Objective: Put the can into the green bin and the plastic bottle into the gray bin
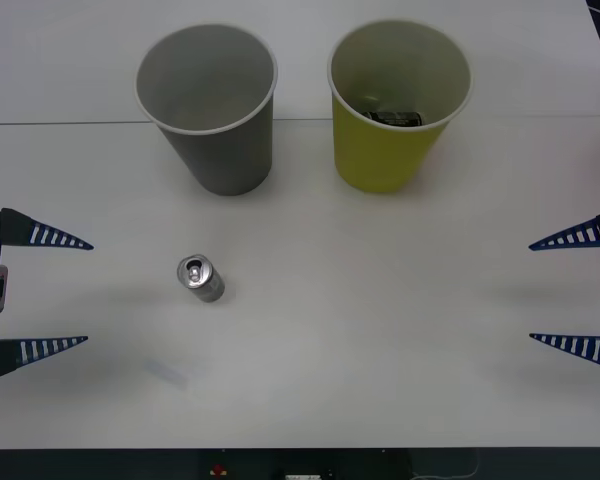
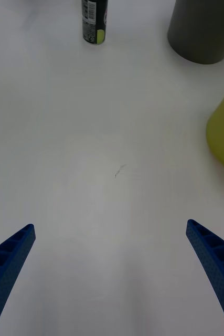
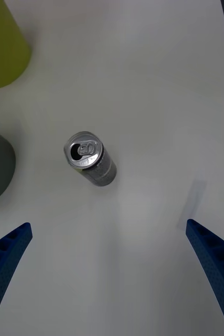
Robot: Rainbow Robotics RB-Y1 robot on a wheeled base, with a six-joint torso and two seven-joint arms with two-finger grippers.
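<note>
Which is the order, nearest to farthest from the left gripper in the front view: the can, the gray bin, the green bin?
From the left gripper:
1. The can, upright on the table just beside it.
2. The gray bin, farther back.
3. The green bin, back and toward the right side.

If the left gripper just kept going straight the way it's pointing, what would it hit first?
Most likely the can. It stands upright on the table, roughly in line ahead of the open left gripper, with only bare tabletop between them.
</note>
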